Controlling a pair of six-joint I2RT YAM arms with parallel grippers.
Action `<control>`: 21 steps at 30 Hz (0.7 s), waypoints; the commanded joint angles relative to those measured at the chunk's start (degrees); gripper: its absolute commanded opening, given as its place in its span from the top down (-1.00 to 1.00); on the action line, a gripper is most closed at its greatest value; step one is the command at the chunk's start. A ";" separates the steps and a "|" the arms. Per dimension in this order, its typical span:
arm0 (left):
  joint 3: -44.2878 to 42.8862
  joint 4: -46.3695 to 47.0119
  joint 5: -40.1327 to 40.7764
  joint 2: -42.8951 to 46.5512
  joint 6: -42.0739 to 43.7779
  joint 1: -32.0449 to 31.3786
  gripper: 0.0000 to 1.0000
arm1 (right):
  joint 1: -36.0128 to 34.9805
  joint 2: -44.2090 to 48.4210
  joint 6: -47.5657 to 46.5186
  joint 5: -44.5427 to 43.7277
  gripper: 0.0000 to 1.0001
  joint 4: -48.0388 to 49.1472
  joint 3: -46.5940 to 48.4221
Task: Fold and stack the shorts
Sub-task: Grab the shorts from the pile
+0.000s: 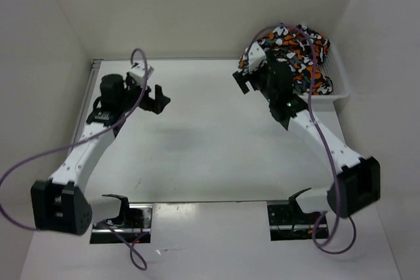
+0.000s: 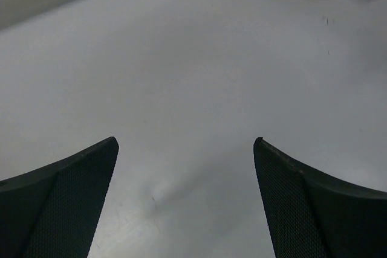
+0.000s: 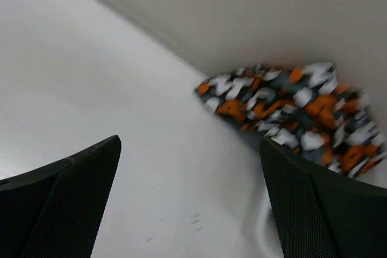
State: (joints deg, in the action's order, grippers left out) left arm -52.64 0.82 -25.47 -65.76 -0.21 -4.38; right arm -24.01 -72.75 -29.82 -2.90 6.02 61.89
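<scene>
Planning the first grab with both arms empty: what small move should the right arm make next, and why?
Probably ease the right gripper forward toward the shorts. Its jaws stand wide open and empty, the crumpled camouflage pile lies just ahead, none folded yet, while the left gripper hovers over the table, far from it.

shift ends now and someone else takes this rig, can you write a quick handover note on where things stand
Left tool: open, empty, over the bare table on the far left.
Right tool: open, empty, just short of the shorts, which lie ahead of its fingers.
The shorts: a crumpled heap in the white basket at the far right corner.
Done: nothing folded or stacked yet.
Left: pull the shorts out, fold them, stack them.
</scene>
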 commanded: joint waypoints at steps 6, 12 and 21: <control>-29.06 -32.01 4.91 -30.73 0.21 -4.76 -0.98 | 15.37 -20.58 39.82 -9.67 -0.82 -18.41 19.66; -34.54 -29.82 5.25 -36.98 0.21 -7.12 -0.98 | 23.82 -31.38 46.70 -20.38 -0.70 -19.39 27.58; -36.13 -29.82 7.46 -38.83 0.21 -9.33 -0.98 | 27.70 -39.57 43.55 -32.96 -0.87 -11.75 28.82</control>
State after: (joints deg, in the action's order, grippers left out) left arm -87.02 -28.51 -18.65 -103.90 -0.21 -14.04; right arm 2.57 -110.56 14.02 -30.00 -10.70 87.81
